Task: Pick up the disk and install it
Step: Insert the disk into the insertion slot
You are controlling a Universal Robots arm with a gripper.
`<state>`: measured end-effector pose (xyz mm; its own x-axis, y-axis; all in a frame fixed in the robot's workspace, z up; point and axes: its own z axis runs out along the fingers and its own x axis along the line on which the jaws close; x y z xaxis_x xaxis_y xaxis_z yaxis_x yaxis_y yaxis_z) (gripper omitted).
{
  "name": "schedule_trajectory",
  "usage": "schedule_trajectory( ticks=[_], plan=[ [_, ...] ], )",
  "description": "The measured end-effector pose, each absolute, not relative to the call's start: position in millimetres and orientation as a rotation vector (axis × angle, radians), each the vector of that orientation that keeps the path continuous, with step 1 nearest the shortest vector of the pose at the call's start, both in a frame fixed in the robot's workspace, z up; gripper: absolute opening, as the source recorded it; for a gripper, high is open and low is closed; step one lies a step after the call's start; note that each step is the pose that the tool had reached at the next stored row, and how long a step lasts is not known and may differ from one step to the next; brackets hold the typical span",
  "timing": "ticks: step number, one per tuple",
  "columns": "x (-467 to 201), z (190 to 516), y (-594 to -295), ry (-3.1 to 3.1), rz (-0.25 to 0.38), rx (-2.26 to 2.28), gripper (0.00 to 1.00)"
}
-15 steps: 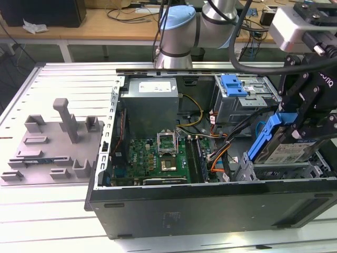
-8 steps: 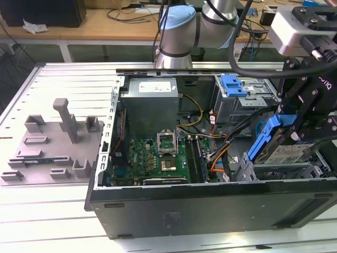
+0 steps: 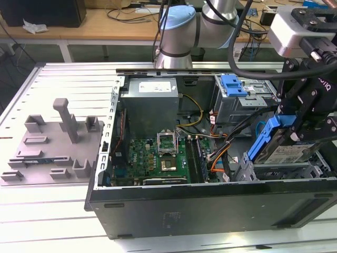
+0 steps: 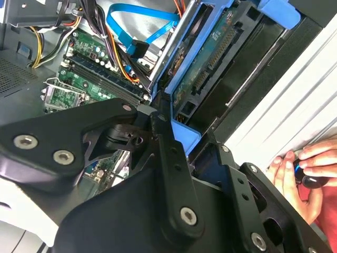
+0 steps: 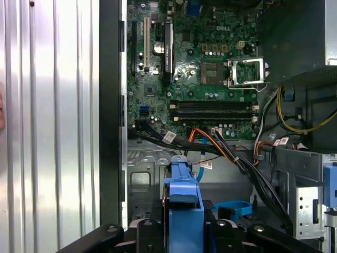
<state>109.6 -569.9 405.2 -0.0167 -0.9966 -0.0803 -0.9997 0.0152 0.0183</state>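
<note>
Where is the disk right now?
The disk is clamped in the gripper at the exterior view's right, tilted inside the open computer case, right of the motherboard.

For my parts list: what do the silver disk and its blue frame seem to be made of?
The silver rectangular disk looks metal: dull grey sheen around a paper-like label. Its blue carrier frame is probably plastic: uniform saturated colour, moulded shape.
</note>
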Motion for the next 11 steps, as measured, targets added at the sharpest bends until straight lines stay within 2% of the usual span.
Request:
schedule_trajectory(
  ticks=[2,4,7,8,11],
  plan=[
    [109.7,405.1,-569.9,2.206,0.108,-2.171,0.38],
    [109.6,405.1,-569.9,2.206,0.108,-2.171,0.5],
    [109.6,405.1,-569.9,2.206,0.108,-2.171,0.56],
    [109.6,405.1,-569.9,2.206,0.108,-2.171,0.62],
    [109.6,405.1,-569.9,2.206,0.108,-2.171,0.62]
  ],
)
